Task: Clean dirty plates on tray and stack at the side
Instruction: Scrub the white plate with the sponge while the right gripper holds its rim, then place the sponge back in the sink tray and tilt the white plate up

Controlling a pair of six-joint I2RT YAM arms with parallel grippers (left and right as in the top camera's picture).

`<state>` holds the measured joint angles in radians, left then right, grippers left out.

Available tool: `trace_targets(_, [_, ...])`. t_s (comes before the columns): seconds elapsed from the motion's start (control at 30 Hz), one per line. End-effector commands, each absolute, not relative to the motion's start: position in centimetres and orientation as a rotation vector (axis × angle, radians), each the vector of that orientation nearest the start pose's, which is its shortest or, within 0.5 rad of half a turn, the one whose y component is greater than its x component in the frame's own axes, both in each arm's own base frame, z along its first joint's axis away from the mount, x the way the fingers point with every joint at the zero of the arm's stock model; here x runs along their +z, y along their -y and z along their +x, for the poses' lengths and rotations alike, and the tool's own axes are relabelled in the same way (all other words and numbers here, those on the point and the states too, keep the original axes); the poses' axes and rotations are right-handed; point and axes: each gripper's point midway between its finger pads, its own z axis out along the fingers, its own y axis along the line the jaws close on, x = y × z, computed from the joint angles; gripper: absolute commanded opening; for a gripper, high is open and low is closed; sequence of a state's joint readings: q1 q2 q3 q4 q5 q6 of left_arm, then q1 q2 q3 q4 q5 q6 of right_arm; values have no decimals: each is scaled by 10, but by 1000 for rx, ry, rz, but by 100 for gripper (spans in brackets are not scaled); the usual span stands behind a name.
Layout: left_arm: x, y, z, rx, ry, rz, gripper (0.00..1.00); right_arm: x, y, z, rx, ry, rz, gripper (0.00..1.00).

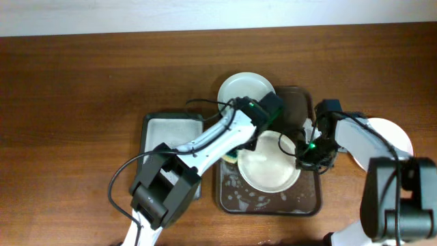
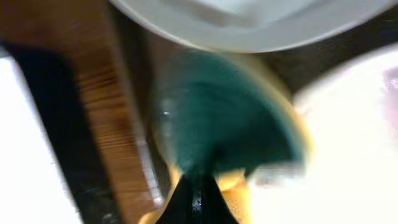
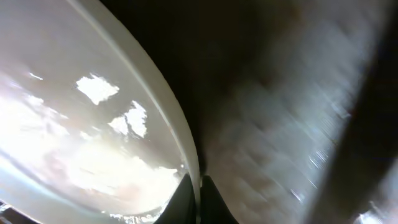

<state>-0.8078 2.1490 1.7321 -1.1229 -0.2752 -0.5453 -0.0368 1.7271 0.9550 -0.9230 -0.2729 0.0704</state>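
left end effector [image 2: 196, 198]: clamped on the green-and-yellow sponge [image 2: 227, 124], fingers meeting at its near edge; view blurred
sponge position: at the left edge of the dark brown rectangular tray [image 1: 270, 208], between two plates; whether it touches anything below, cannot tell
right end effector [image 3: 198, 190]: almost closed, pinching the rim of the white round glossy plate in the tray [image 1: 270, 171] on its right side
plate in tray: sits mid-tray, wet sheen and bright glare patches on its face; flat or lifted at the gripped edge, cannot tell
second white plate [image 1: 244, 89]: at the tray's far left corner, near the left arm's wrist; inside the rim or resting on it, cannot tell
third white plate [image 1: 390, 133]: on the wooden counter [image 1: 82, 102] right of the tray, apart from it, partly hidden by the right arm
tray floor: pale droplets or foam specks on the bare near strip
flat grey rectangular tray [image 1: 171, 130]: just beside the brown tray on its left, partly under the left arm
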Motion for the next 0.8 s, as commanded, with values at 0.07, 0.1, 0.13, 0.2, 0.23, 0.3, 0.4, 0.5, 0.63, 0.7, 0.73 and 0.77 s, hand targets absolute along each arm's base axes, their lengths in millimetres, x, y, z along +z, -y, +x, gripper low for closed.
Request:
trace_targets(0.07, [138, 239, 334, 175, -2825, 266, 0, 57, -24, 254, 308, -3076, 182, 4])
trace_targets(0.1, [154, 228, 331, 179, -2811, 253, 0, 68, -24, 255, 305, -3036, 174, 4])
trace_targets(0.13, [170, 213, 326, 193, -2803, 229, 0, 81, -24, 255, 302, -2991, 168, 4])
trace_targets(0.2, [188, 190, 318, 219, -2792, 190, 0, 103, -23, 255, 290, -2907, 153, 4])
trace_targets(0.23, [192, 180, 313, 219, -2791, 172, 0, 111, -21, 254, 270, -2874, 155, 4])
trace_targets(0.3, [192, 159, 304, 222, -2792, 125, 0, 125, -12, 252, 203, -2819, 210, 4])
trace_targets(0.4, [171, 131, 289, 163, -2809, 68, 0, 138, -3, 250, 126, -2758, 228, 4])
trace_targets(0.5, [133, 121, 281, -109, -2805, 59, 1, 141, 5, 243, 41, -2759, 226, 4])
trace_targets(0.63, [87, 116, 282, -325, -2780, 13, 6, 143, 0, 245, -107, -2740, 183, 4])
trace_targets(0.7, [70, 110, 280, -322, -2786, -11, 9, 146, -12, 245, -203, -2714, 82, 4])
trace_targets(0.73, [71, 110, 281, -324, -2782, -10, 15, 147, -14, 245, -248, -2700, 66, 4])
trace_targets(0.77, [76, 113, 283, -340, -2771, -6, 24, 150, -16, 244, -306, -2680, 39, 4])
